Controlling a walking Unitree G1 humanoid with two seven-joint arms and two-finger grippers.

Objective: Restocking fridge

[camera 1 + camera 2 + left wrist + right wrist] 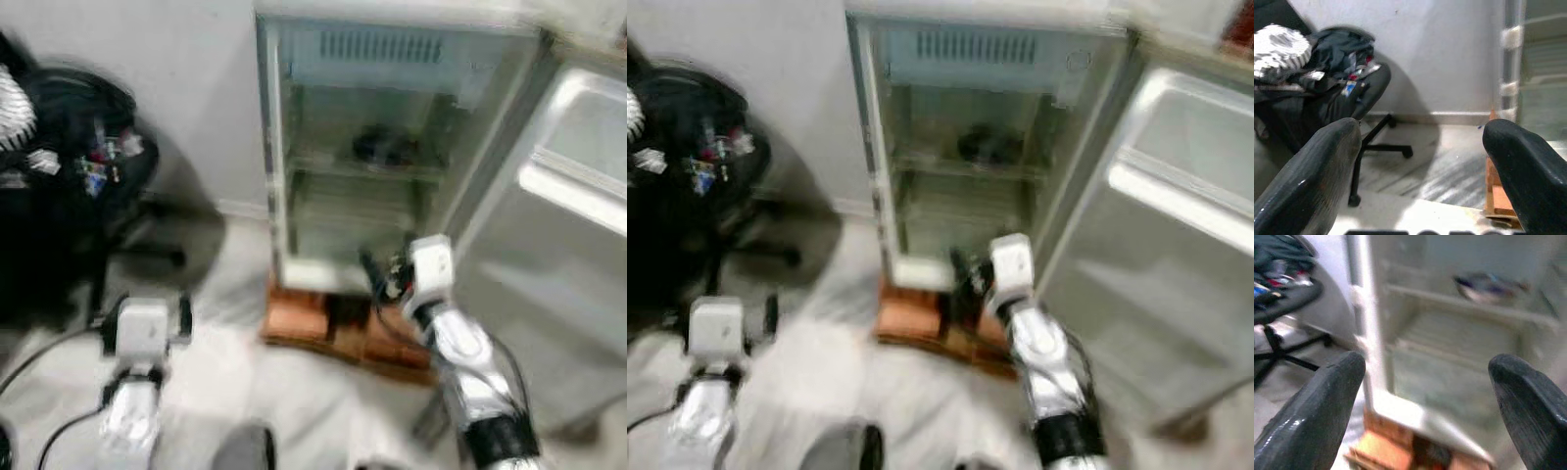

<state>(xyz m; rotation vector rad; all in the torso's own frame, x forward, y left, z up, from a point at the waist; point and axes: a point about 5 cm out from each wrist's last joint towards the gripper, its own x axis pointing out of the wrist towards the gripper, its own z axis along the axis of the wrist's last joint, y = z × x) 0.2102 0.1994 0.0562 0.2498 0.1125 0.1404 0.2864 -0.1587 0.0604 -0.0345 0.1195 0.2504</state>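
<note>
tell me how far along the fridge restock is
Early. Done: the small white fridge stands on wooden blocks with its door swung open, and one dark item already sits on a shelf. In hand: nothing; the right gripper is open and empty, facing the shelves, and the left gripper is open and empty, low by the black office chair. Left: fetching and loading the stock.

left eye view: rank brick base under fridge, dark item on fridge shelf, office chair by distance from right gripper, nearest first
1. Brick base: on the floor under the fridge, right beside the right gripper.
2. Dark item: on the upper shelf inside the open fridge, above and beyond the gripper.
3. Office chair: far off on the robot's left, against the wall.
</note>
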